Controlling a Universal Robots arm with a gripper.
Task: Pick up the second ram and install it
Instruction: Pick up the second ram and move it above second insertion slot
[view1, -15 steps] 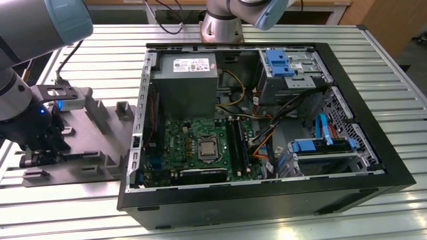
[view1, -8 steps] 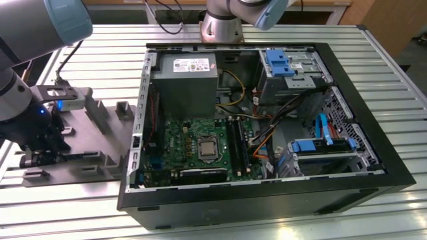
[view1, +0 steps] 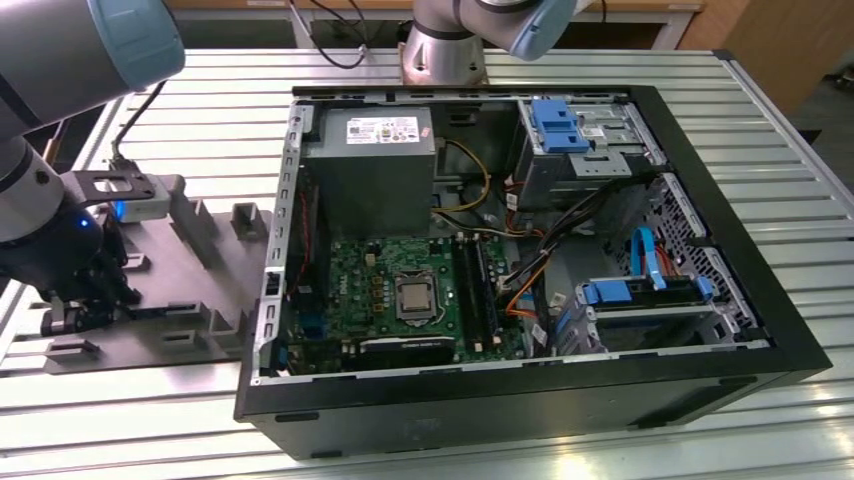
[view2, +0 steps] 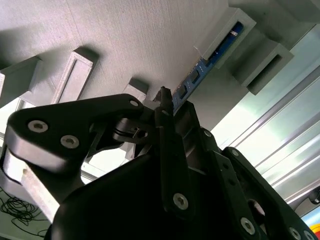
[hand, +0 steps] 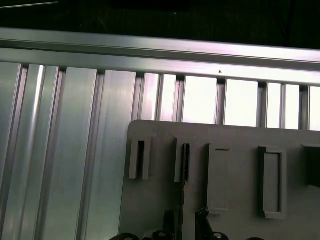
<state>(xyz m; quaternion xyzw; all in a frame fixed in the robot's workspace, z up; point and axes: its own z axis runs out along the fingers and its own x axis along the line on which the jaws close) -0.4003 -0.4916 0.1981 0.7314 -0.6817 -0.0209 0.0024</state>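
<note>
Black hand (hand: 185, 221) straddles second ram (view2: 207, 61), slightly open.

The second ram (view2: 200, 70) shows blue against a grey fixture block (view2: 125, 40) and silver ribbed table (hand: 75, 150).

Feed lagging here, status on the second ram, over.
Gripper down at grey fixture. Second ram on edge in its slot, at gripper. No obstruction seen.

Probably robotics lab: slatted aluminium bench (view1: 214, 110), open computer case (view1: 534, 400), grey fixture plate (view1: 167, 245), robot arm (view1: 67, 50).
</note>
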